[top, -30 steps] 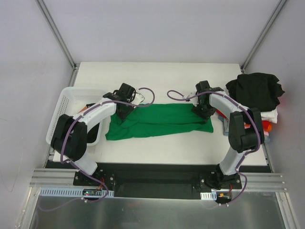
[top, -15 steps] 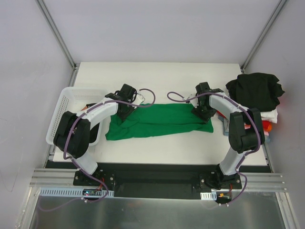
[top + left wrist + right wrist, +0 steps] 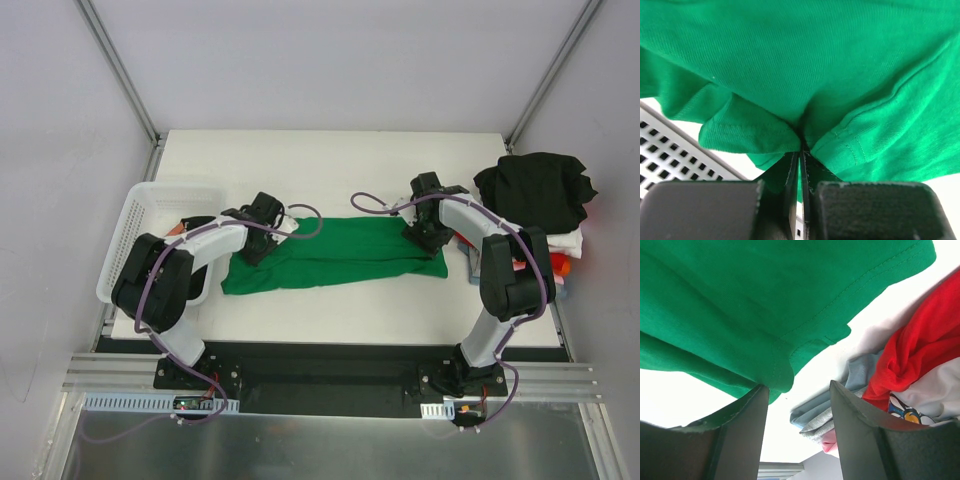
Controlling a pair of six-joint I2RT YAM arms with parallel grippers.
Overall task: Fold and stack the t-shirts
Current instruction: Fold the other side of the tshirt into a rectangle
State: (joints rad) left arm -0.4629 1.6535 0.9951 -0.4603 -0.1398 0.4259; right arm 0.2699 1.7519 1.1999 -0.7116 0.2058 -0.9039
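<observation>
left gripper (image 3: 255, 240) is clamped tight on a bunched fold of the green t-shirt (image 3: 340, 255), its jaws all but meeting with cloth pinched between them (the left wrist view shows the fabric puckering into the slit between the fingers). that grip is at the shirt's left end, near the white basket (image 3: 140, 215). the shirt lies as a long band across the middle of the table (image 3: 330, 160). right gripper (image 3: 424, 236) sits at the shirt's far right corner with its jaws standing apart, the hem hanging by one finger, unpinched. just to its right is a pile of t-shirts (image 3: 565, 245), a black shirt (image 3: 535, 185) on top, red cloth (image 3: 910, 350) lower down.
</observation>
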